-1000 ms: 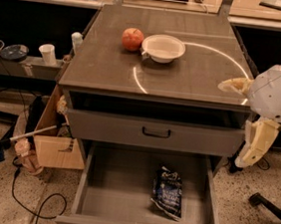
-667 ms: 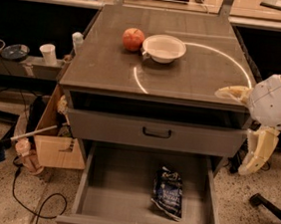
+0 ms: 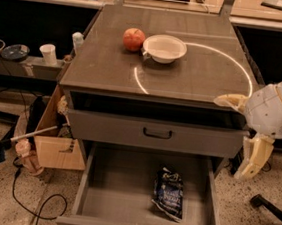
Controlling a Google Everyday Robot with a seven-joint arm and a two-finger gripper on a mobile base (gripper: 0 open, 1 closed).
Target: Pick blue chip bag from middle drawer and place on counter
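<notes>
Over the last second my gripper [image 3: 230, 136] has sunk a little at the cabinet's right side, its upper finger now level with the front edge of the counter [image 3: 195, 75] and the lower one hanging down past the closed drawer front [image 3: 109, 129]; the jaws are spread wide and hold nothing. The blue chip bag [image 3: 169, 194] has not moved: it lies flat on the floor of the open middle drawer [image 3: 117, 192], right of centre and near the front. I judge this as the start of the descent, with the reach into the drawer yet to come. The bag is crinkled glossy foil, soft and slippery, likely to crumple under a pinch, while the drawer is smooth, hard grey metal with low walls. On the glossy counter, a round red apple [image 3: 133, 39] touches a shallow white bowl [image 3: 164, 47]
</notes>
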